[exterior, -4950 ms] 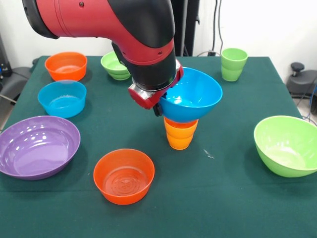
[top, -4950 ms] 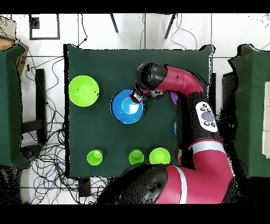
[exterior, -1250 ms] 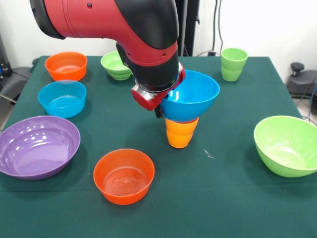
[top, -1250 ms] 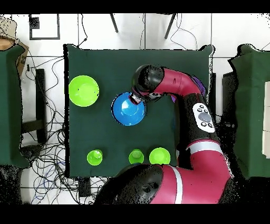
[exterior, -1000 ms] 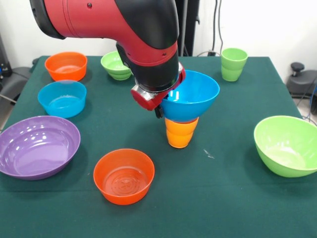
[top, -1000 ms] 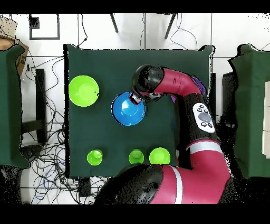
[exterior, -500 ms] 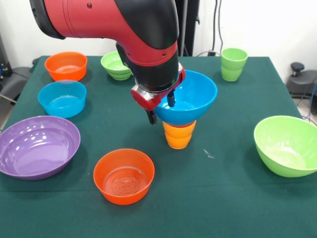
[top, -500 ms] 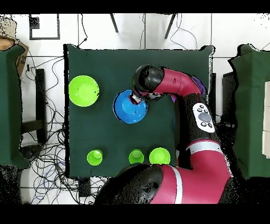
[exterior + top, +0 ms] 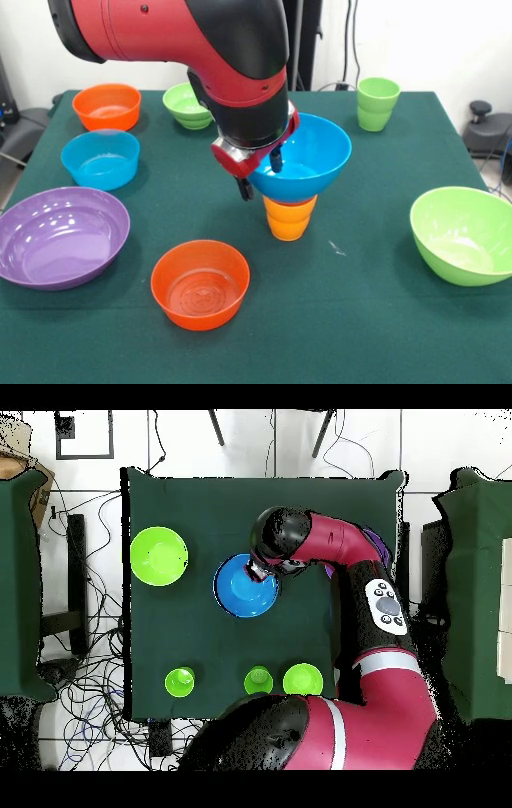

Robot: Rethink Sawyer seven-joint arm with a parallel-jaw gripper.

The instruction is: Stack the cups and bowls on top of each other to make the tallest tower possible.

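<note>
A blue bowl (image 9: 308,160) sits on top of stacked orange cups (image 9: 290,218) at mid-table; together they form the tower. It also shows in the overhead view (image 9: 243,587). My gripper (image 9: 260,174) is open at the bowl's left rim. One finger (image 9: 274,160) hangs inside the bowl and the other (image 9: 246,189) outside it, neither pressing the rim. In the overhead view the gripper (image 9: 265,574) is at the bowl's right edge. A green cup (image 9: 377,102) stands at the far right.
An orange bowl (image 9: 200,284) lies in front of the tower. A purple bowl (image 9: 60,236), a light blue bowl (image 9: 100,158) and another orange bowl (image 9: 106,106) line the left side. A small lime bowl (image 9: 186,106) is at the back, a large lime bowl (image 9: 464,234) at the right.
The gripper was shut on the blue bowl's rim and has opened. The bowl has settled lower and level on the orange cups, slightly to the left.
</note>
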